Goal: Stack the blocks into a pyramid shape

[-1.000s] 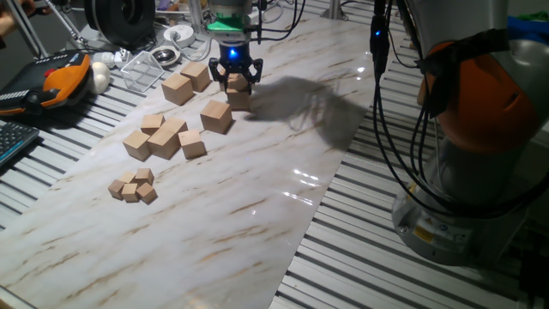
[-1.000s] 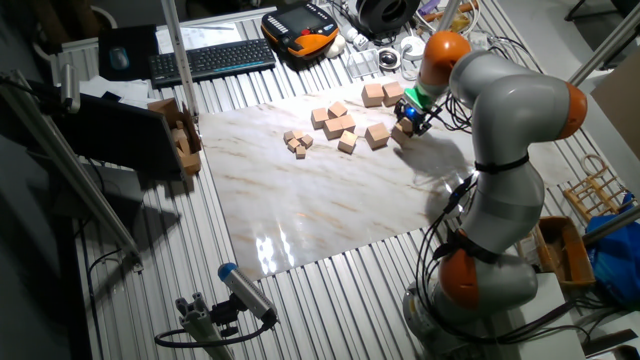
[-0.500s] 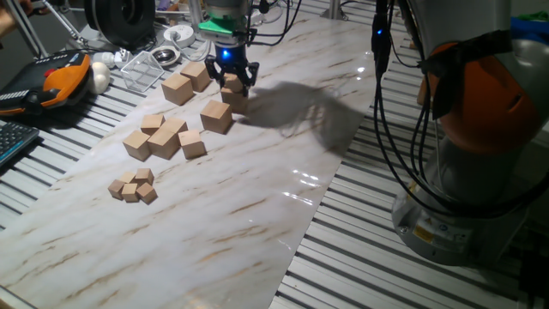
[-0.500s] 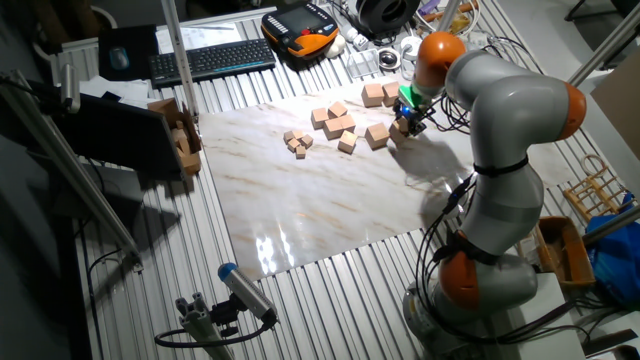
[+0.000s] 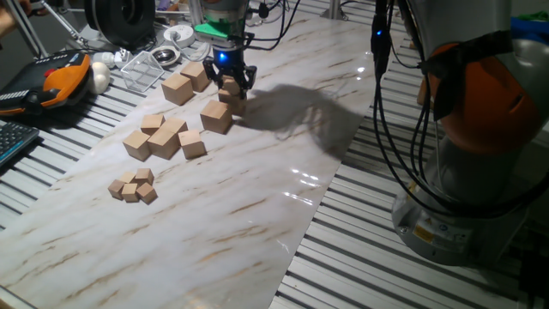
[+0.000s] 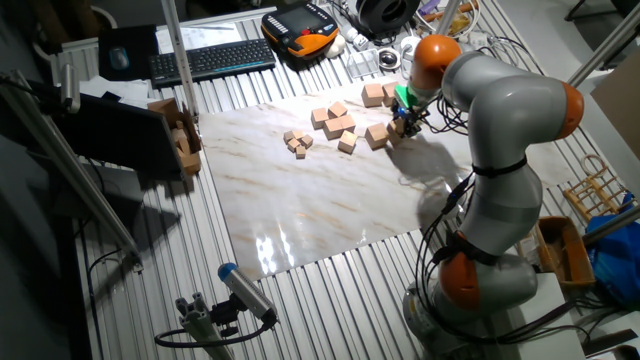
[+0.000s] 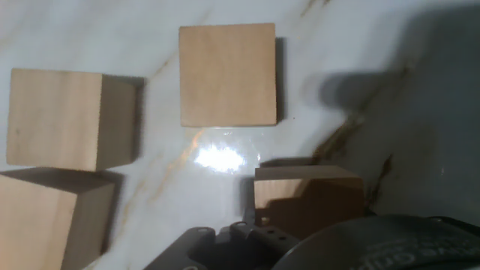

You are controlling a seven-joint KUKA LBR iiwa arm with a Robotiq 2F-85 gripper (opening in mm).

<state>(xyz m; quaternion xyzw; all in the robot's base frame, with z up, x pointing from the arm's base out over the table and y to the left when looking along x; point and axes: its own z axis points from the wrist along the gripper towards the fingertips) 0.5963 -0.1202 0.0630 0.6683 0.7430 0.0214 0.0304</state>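
My gripper (image 5: 230, 83) is shut on one large tan wooden block (image 5: 232, 94) and holds it low over the marble board, just right of another large block (image 5: 216, 116). Two more large blocks (image 5: 177, 87) (image 5: 196, 75) sit behind them near the board's far edge. In the hand view the held block (image 7: 307, 196) is at the bottom centre. One block (image 7: 227, 73) lies ahead of it and two (image 7: 71, 120) (image 7: 52, 217) are at the left. In the other fixed view the gripper (image 6: 406, 118) is beside the block cluster (image 6: 377, 135).
Medium wooden cubes (image 5: 163, 140) lie grouped left of the large ones, and tiny cubes (image 5: 133, 185) sit nearer the front. A wire tray (image 5: 141, 69), a bowl (image 5: 165, 57) and an orange pendant (image 5: 60, 77) lie beyond the board's far left edge. The robot base (image 5: 480, 129) stands at the right.
My gripper has moved only slightly left with the block in it, and is still close beside the nearest large block. The other blocks have not moved.
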